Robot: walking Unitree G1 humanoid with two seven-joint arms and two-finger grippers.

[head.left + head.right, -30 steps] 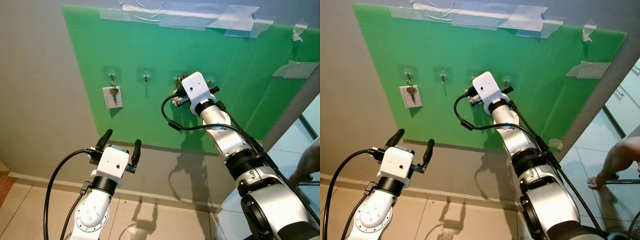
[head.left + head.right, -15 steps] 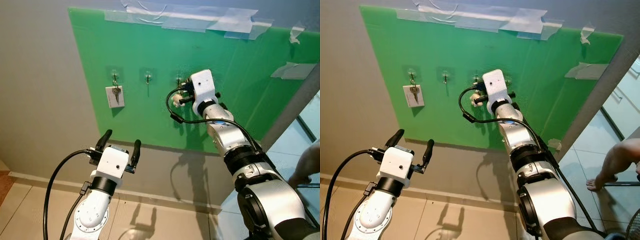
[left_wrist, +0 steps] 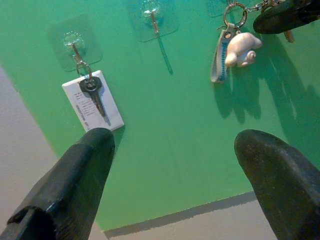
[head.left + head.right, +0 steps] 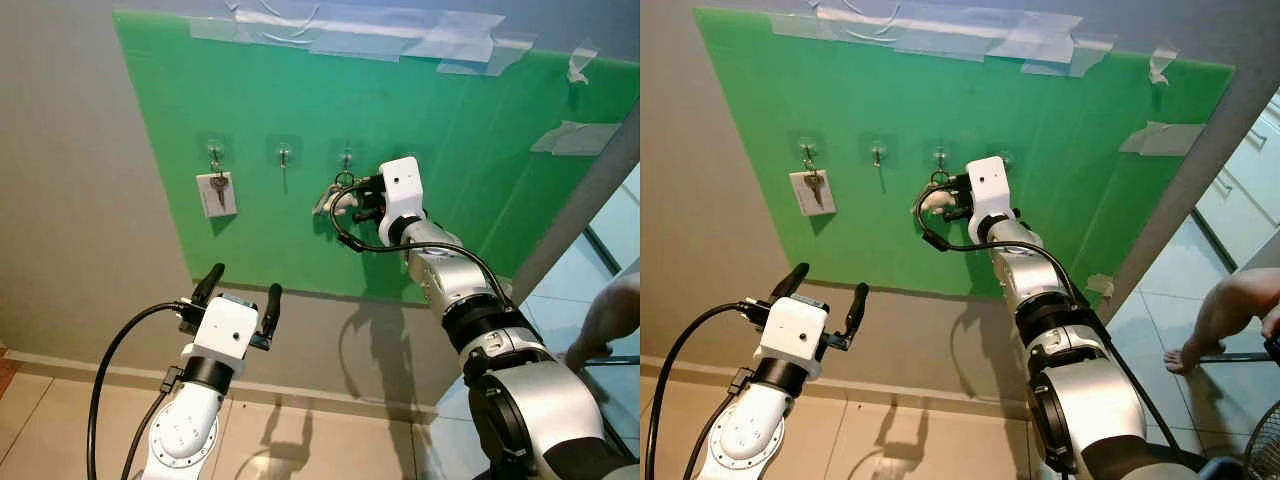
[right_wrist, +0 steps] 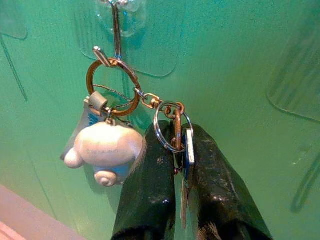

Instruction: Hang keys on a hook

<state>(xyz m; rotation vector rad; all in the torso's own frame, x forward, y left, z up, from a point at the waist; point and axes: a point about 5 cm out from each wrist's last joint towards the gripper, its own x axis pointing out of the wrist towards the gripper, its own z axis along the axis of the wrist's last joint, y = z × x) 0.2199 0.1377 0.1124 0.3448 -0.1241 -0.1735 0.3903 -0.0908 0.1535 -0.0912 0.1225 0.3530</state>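
While reaching up to the board:
Right gripper (image 5: 182, 192): fingers pinched tight on the keys (image 5: 184, 165); arm stretched to the third hook (image 5: 116, 31).
Key ring (image 5: 112, 86): brass loop hung on that hook, white plush charm (image 5: 102, 150) dangling below.
Left gripper (image 4: 240, 290): fingers spread, holding nothing, raised low before the wall.
Board (image 4: 450, 150): smooth green sheet, taped at the top.
First hook (image 3: 75, 47): one dark key and white tag (image 3: 92, 100).

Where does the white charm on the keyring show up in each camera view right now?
Left eye view: white charm just left of the right gripper, under the third hook.
Right eye view: charm at board centre, beside the same gripper.
Left wrist view: charm near the upper right.
Right wrist view: charm left of the fingers.
Shared landmark: the third hook.
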